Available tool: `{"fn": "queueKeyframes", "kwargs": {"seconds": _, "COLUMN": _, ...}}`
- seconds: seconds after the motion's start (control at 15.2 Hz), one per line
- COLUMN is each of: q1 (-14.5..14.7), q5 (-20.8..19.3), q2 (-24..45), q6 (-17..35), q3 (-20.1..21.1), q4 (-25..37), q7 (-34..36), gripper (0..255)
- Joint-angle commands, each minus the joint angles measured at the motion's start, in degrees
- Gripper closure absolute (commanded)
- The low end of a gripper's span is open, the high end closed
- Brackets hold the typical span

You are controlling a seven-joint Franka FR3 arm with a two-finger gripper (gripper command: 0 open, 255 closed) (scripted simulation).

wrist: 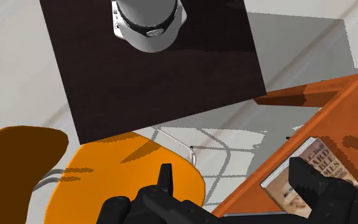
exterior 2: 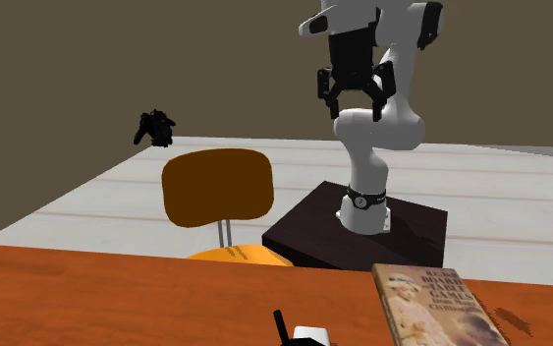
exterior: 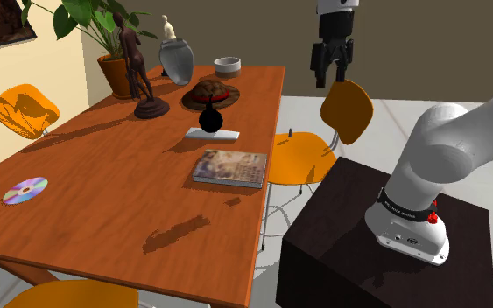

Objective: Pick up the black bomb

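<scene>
Shoulder view: black bomb (exterior: 210, 120) stands mid-table on a white slab (exterior: 224, 136), book (exterior: 229, 167) near it, gripper (exterior: 331, 80) high above the orange chair (exterior: 301, 156), jaws apart.
The bomb looks like a rigid, smooth ball, probably light and slippery; best pinched across its widest middle, below the fuse.

Bomb (exterior: 210, 120) between hat (exterior: 210, 91) and book (exterior: 230, 167)

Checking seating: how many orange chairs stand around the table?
3. In the shoulder view: one orange chair by the left side of the brown wooden table, a second chair between table and dark box stand, a third chair at the bottom edge. More may be hidden.
</scene>
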Motion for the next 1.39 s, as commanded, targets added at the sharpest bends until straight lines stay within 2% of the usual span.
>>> {"fn": "queueKeyframes", "kwargs": {"seconds": 0.0, "q1": 0.0, "q5": 0.0, "q2": 0.0, "q6": 0.0, "q3": 0.0, "q4": 0.0, "q7": 0.0, "gripper": 0}}
{"fn": "queueKeyframes", "kwargs": {"seconds": 0.66, "q1": 2.4, "q5": 2.0, "q2": 21.5, "q6": 11.8, "q3": 0.0, "q4": 10.9, "q7": -3.0, "gripper": 0}}
{"fn": "queueKeyframes", "kwargs": {"seconds": 1.32, "q1": 3.9, "q5": 4.4, "q2": 43.3, "q6": 16.3, "q3": 0.4, "q4": 29.1, "q7": -5.8, "gripper": 0}}
